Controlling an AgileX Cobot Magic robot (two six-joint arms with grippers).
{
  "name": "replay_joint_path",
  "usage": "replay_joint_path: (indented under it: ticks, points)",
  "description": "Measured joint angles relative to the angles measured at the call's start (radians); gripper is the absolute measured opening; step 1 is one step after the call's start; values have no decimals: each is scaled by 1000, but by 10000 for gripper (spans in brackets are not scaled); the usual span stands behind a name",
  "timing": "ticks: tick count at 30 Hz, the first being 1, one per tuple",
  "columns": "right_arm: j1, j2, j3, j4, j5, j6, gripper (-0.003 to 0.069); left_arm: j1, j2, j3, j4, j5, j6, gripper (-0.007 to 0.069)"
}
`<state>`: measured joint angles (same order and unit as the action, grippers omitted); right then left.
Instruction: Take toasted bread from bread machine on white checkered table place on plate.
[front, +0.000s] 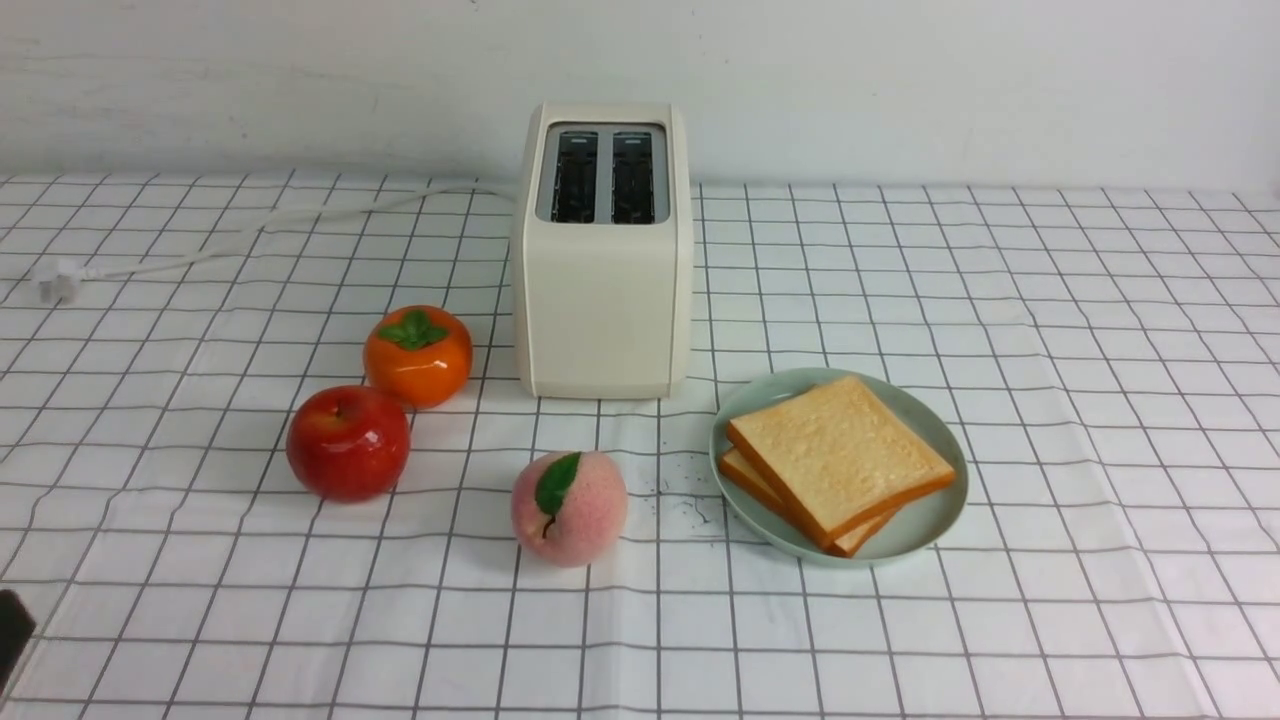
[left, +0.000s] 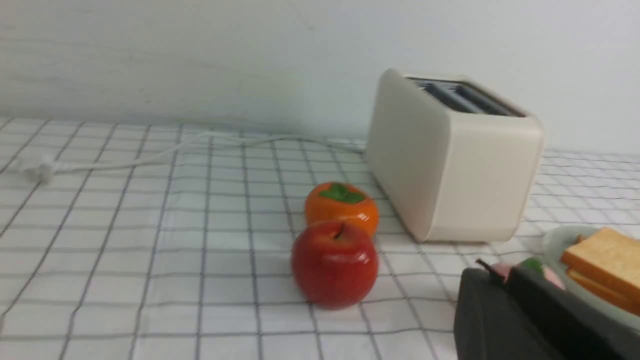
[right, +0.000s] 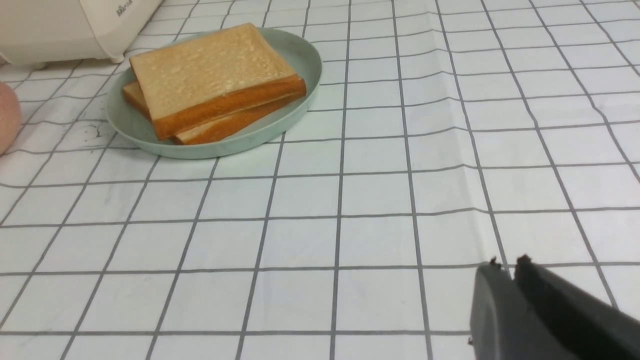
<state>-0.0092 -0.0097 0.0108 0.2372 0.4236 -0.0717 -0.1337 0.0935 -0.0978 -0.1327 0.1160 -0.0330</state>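
Peach (front: 569, 508) between apple (front: 348, 442), plate (front: 930, 520)

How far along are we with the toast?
Done, it looks: both slices of toasted bread lie stacked on the plate, and the bread machine slots look empty. Nothing is in hand: the left gripper and right gripper are shut on nothing. Nothing appears left.

Two slices of toasted bread (front: 838, 455), one plate (front: 925, 525), one bread machine (front: 603, 290), three fruits (front: 349, 442).
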Motion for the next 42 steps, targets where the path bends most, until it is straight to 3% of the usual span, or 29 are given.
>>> replay_joint_path:
  ticks: [4,7,11,42]
  points:
    - [0,0,0,2,0,0,55,52,-88,76,13,78,-28,34]
    - [0,0,0,4,0,0,61,54,-103,122,15,159,-37,-13]
    - [0,0,0,6,0,0,66,54,-103,127,17,278,-39,-13]
    - [0,0,0,6,0,0,104,54,-103,127,18,278,-41,-13]
